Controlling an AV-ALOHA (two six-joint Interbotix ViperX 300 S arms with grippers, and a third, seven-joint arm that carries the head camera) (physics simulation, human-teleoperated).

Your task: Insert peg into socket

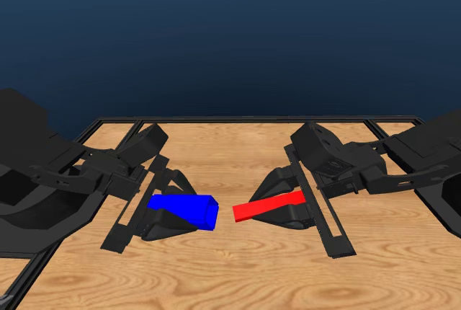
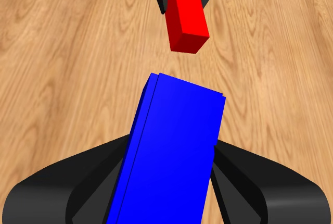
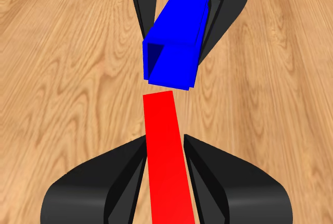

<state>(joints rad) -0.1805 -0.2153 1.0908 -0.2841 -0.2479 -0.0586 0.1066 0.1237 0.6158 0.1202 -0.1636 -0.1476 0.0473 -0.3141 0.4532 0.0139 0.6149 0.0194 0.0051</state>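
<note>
I'm holding both parts above the table (image 1: 238,274) w/ the two ends facing, so I'm judging this as the alignment step, just before insertion.

Left side: I'm gripping the socket (image 1: 186,209) in the left gripper (image 1: 169,213), jaws pressed narrow against its two sides, hollow end pointing toward the middle. In the right wrist view the opening is showing dark and clear.

Middle: there's a small gap btwn the two ends; they're near but not touching.

Right side: I'm gripping the peg (image 1: 268,206) in the right gripper (image 1: 292,209), jaws narrow on its rear part, free tip pointing at the socket.

Peg is looking tilted, tip lower than the held end, and slightly off the opening's axis. Next move, as I'm reading it: level the peg, centre the tip on the opening, then close the gap slowly. Risk: tip catching the rim.
</note>
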